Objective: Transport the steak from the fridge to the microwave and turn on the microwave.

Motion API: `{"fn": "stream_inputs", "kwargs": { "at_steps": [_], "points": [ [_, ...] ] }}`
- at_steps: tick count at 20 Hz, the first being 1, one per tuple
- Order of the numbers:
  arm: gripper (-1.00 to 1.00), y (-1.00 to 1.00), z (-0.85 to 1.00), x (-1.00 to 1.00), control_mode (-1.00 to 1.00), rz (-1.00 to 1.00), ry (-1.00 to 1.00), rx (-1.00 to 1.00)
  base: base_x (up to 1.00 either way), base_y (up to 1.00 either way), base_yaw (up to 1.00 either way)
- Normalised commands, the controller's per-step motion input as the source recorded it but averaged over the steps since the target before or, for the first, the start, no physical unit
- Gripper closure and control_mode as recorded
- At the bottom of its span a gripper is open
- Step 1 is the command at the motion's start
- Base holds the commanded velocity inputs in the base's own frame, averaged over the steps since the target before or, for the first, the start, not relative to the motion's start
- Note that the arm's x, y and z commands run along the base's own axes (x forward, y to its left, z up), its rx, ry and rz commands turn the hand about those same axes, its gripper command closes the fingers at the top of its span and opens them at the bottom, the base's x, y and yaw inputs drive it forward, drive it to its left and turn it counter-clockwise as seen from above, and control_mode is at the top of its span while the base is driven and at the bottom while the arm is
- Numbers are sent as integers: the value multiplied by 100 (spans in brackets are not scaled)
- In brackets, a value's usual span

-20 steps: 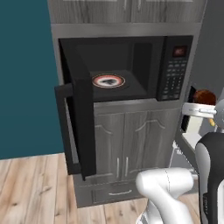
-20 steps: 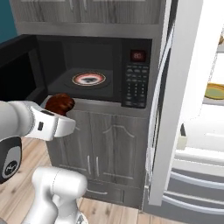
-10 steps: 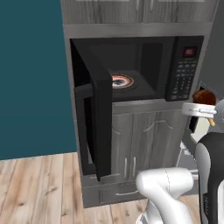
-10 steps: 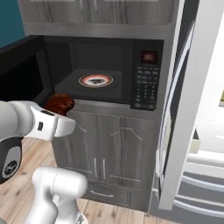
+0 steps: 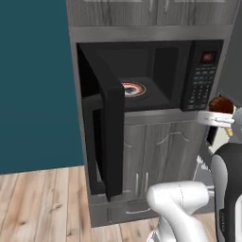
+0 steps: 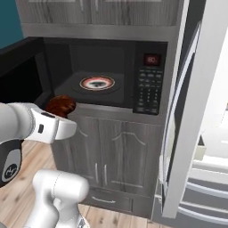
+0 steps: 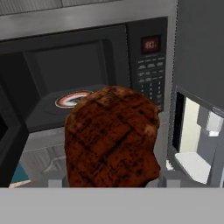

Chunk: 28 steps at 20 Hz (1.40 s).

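Gripping steak (image 7: 111, 138), tool (image 7: 109, 180) before open microwave (image 6: 107, 71), plate (image 6: 96, 83) inside, door (image 5: 106, 137) swung wide

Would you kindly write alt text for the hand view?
A dark reddish-brown steak sits between the gripper fingertips, close to the camera. Behind it the black microwave stands open, a round plate on its floor and a red display above the keypad.
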Motion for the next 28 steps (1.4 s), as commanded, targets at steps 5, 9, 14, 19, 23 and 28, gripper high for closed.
{"fn": "stream_inputs", "kwargs": {
  "at_steps": [5, 9, 14, 19, 23, 28],
  "points": [
    [100, 0, 0, 0, 100, 0, 0, 0, 38, 25, 0],
    [100, 0, 0, 0, 100, 0, 0, 0, 31, 25, 0],
    [100, 0, 0, 0, 100, 0, 0, 0, 25, 24, 0],
    [100, 0, 0, 0, 100, 0, 0, 0, 29, 28, 0],
    [100, 0, 0, 0, 100, 0, 0, 0, 34, 30, 0],
    [100, 0, 0, 0, 100, 0, 0, 0, 34, 28, 0]
  ]
}}
